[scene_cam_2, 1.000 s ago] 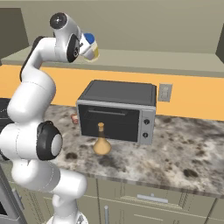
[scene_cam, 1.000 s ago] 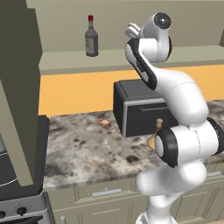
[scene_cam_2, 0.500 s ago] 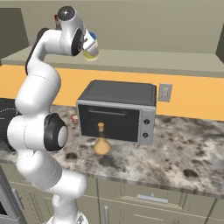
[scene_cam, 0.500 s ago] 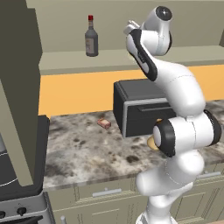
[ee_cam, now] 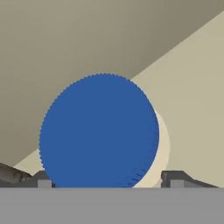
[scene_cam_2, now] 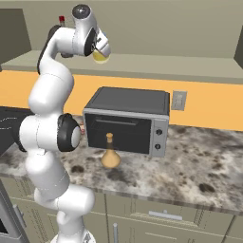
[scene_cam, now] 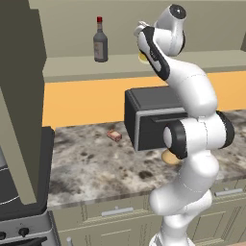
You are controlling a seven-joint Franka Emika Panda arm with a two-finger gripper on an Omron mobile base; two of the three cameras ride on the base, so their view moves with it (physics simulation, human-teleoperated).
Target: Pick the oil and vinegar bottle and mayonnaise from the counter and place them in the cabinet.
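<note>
Cabinet (scene_cam: 72, 67): wall unit whose wide shelf runs across the upper scene above the counter (scene_cam: 91, 166). Black oven (scene_cam_2: 127, 121): on the counter, centre. Gripper (scene_cam_2: 100, 50): raised to the shelf at 11 o'clock in the right base view, jaws spread wide around the mayonnaise (ee_cam: 99, 131), whose blue lid faces the hand camera. Dark bottle (scene_cam: 100, 41): upright on the shelf, near the gripper. Oil and vinegar bottle (scene_cam_2: 110, 154): upright on the counter, just before the oven door.
</note>
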